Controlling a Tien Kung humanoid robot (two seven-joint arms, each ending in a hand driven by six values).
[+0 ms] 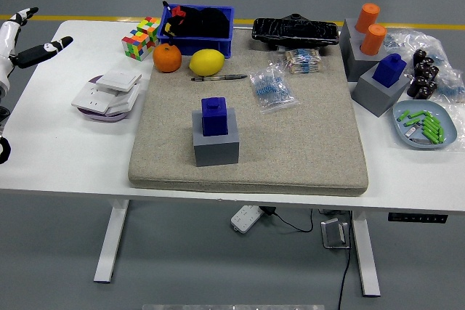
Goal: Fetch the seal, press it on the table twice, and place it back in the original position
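Beige mat [312, 143] covers white table [65, 157] over grey floor [218, 266].

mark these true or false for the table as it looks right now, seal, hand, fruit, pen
1. The blue seal sits in its grey holder on the mat. True.
2. The left hand grips the seal. False: it is open at the picture's left edge, far from the seal.
3. The orange lies left of the lemon. True.
4. The pen lies in the blue bin. False: it lies on the mat, in front of the lemon.
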